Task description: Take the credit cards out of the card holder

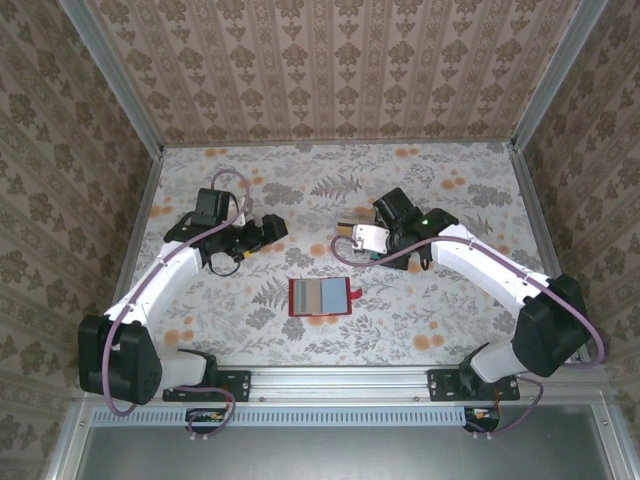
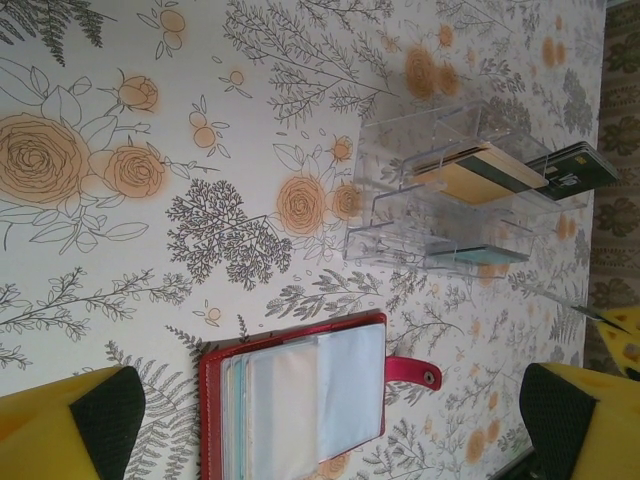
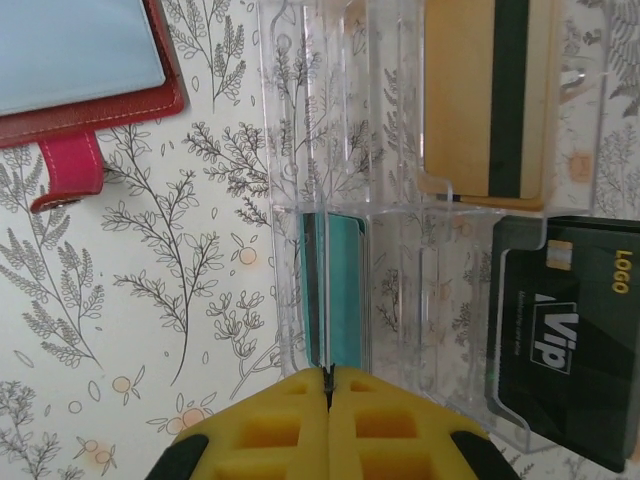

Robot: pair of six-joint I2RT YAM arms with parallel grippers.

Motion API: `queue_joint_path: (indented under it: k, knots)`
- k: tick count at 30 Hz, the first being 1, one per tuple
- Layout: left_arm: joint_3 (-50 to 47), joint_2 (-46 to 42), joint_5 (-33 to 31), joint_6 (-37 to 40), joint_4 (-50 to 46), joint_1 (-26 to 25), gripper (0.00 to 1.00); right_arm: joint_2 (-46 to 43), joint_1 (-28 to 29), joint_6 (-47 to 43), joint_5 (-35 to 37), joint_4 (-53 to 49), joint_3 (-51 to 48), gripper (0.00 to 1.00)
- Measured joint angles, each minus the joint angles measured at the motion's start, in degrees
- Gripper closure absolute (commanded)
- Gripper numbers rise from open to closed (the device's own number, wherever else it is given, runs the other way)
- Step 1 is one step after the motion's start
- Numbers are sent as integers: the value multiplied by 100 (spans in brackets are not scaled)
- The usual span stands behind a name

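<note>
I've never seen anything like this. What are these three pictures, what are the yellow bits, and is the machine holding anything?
Two robot arms work on a flowered table. One picture looks down from above; the other two come from cameras on each wrist, so the yellow bits are the fingers. The left gripper stands open away from the red card holder, which lies open. The right gripper is shut, apparently pinching a thin edge at the clear plastic rack. In that rack sit a teal card, a tan-gold card and a black card.
</note>
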Motion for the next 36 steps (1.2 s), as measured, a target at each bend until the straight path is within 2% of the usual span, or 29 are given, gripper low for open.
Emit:
queue_joint_path:
  k: [12, 36]
  knots:
    - [-13, -37, 24, 2, -11, 129, 0, 92, -216, -315, 11, 219, -391, 100]
    - [-208, -181, 85, 2, -9, 273, 0, 570, -308, -365, 138, 785, -492, 100]
